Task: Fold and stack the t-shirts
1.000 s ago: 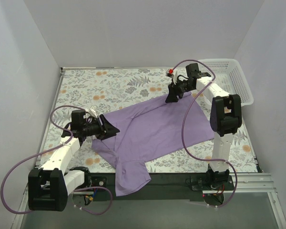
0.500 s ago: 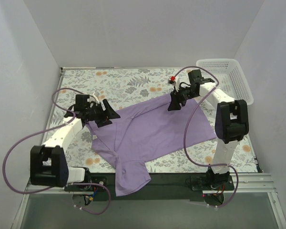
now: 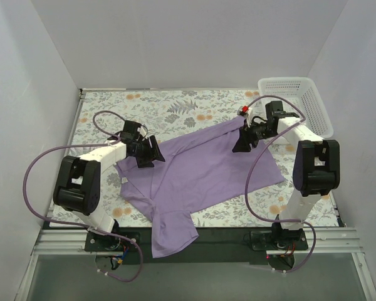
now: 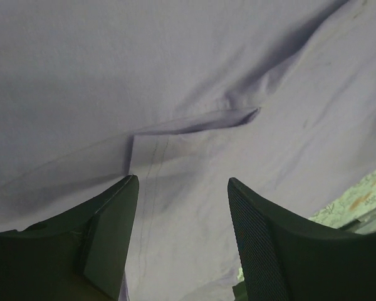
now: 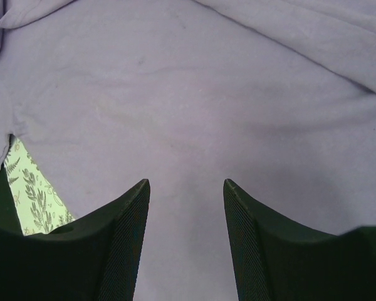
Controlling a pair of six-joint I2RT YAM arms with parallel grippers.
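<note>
1. Risk of catching a single layer: left fingers [image 4: 106,232] spread open over a creased, doubled seam, gripping nothing. Lopsided fold likely if closed there.
2. Risk of dragging instead of lifting: right fingers [image 5: 122,238] equally open and empty above flat cloth, no edge to bite.
3. Risk of slipping off: near corner of lavender t-shirt [image 3: 200,172] already draped past the near edge of the floral desk [image 3: 144,106].
4. Otherwise spread mostly flat mid-desk. Long axis diagonal, near-left to far-right. Neck end impossible to tell.

My left tool [image 3: 151,151] and right tool [image 3: 241,143] are at opposite edges of the lavender t-shirt [image 3: 200,172], spread on the floral table [image 3: 113,110]; a white basket [image 3: 301,100] stands far right.
</note>
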